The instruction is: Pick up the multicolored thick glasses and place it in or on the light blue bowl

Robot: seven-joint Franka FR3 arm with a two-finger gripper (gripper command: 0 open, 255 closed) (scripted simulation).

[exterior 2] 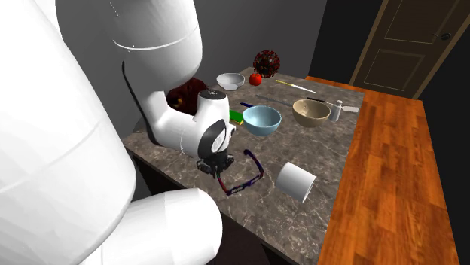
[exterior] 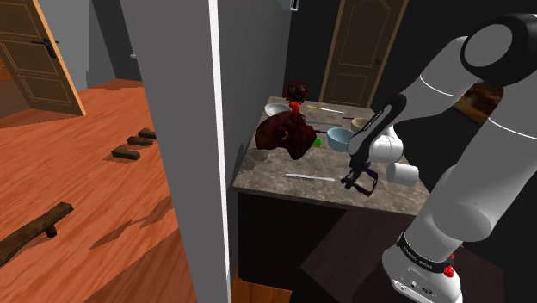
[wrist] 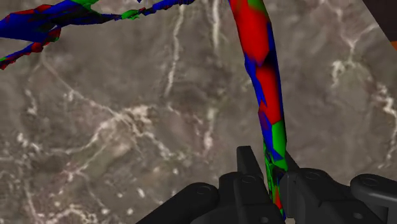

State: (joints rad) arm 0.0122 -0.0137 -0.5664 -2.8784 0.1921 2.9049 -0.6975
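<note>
**A:** Status of gripper?
**B:** Fingers narrow, clasping one temple of the multicolored glasses. The frame extends ahead of the hand, low over the counter.
**A:** Lifted?
**B:** Cannot tell; barely clear at most.
**A:** Outstanding?
**B:** By my reckoning, grasp done. Raise, carry and release remain. The light blue bowl stands near the hand, apart from the glasses, with nothing in it.
</note>
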